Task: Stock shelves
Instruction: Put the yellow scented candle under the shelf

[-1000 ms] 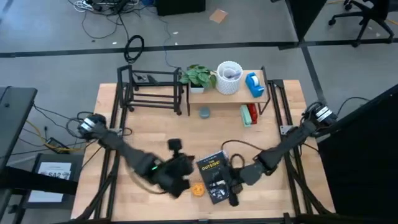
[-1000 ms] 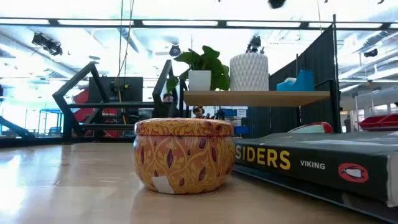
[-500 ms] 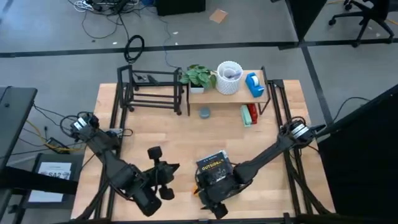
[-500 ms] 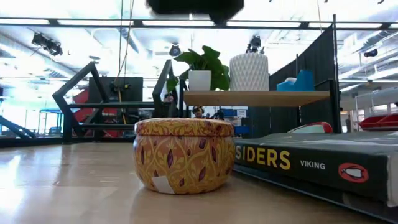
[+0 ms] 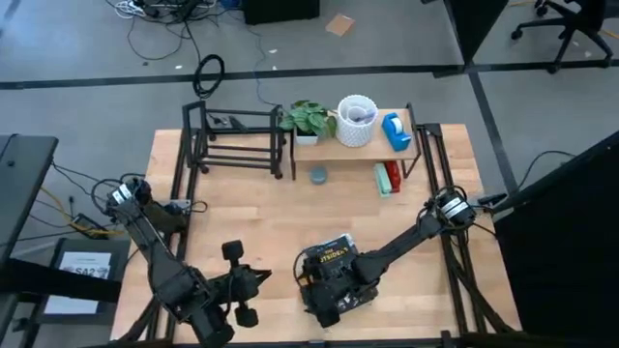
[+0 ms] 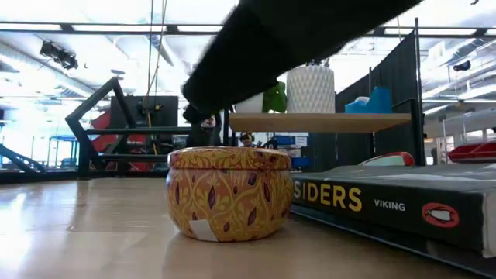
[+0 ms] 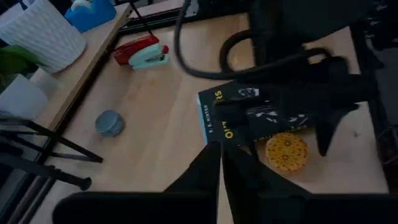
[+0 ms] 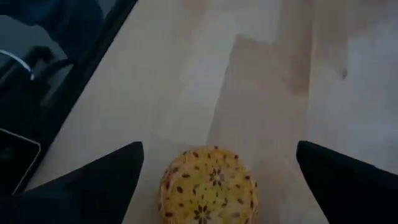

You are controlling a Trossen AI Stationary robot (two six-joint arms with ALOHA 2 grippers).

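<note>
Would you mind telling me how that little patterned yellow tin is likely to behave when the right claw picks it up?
The tin looks rigid and squat with a flat base, so it should sit steady and resist tipping. Its rounded, glossy wall may slip between the fingers of the right claw, which is open above it. On its side it would probably roll. The lid's seam suggests it could lift off.

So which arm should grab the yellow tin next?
Right. Its end effector is open right over the tin, fingers either side. The left end effector sits off to the side near the table's front edge.
</note>
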